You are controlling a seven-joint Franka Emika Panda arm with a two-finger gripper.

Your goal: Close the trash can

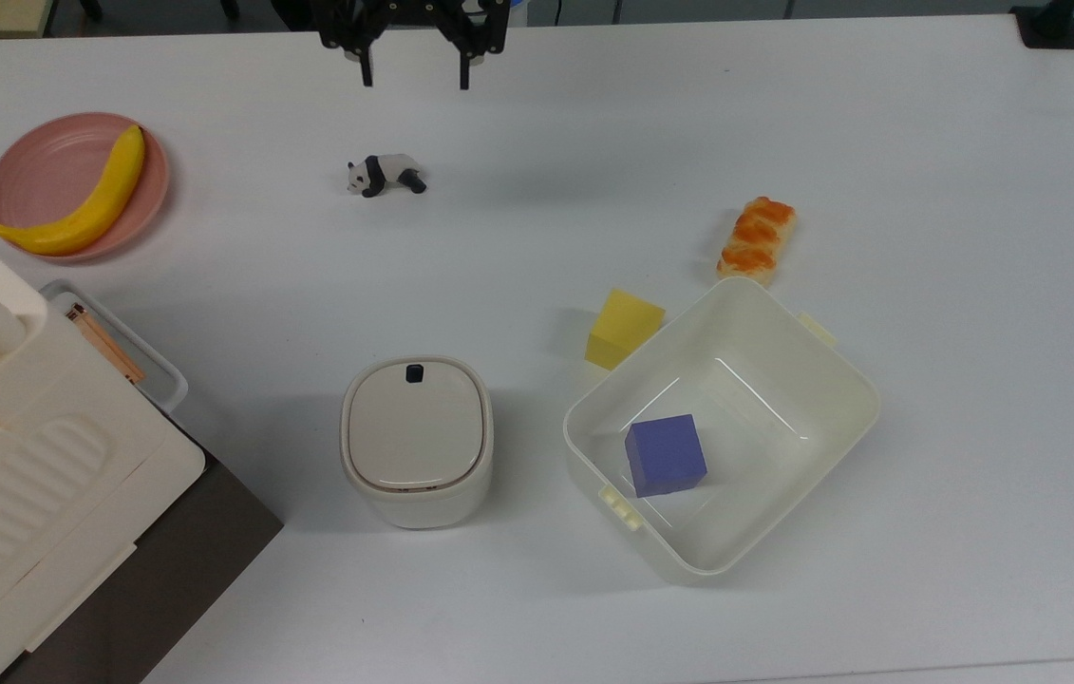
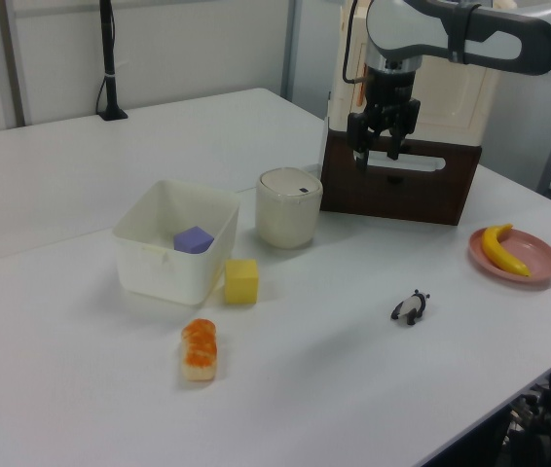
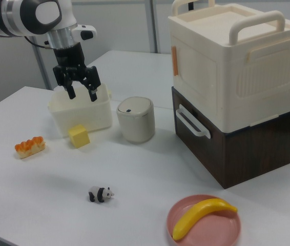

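Top view looks straight down on the surface (image 1: 926, 123) from high up; pincer (image 1: 413, 74) sits at its upper edge w/ the rest of the scene below it. Left view is oblique, mid-height, from across the surface, pincer (image 2: 380, 151) upper right. Right view is oblique from the opposite side, closer in, pincer (image 3: 81, 94) upper left. All 3 share the area below the pincer, incl. trash can (image 1: 416, 440) (image 2: 288, 207) (image 3: 135, 119) & panda figurine (image 1: 385, 175) (image 2: 411, 307) (image 3: 101, 194).

My arm (image 3: 27, 13) is glossy white with dark grey joint bands and a silver wrist ring. A black cable trails off it. My gripper (image 3: 81, 94) is black, angular, ending in two slim dark fingers (image 1: 366, 68).
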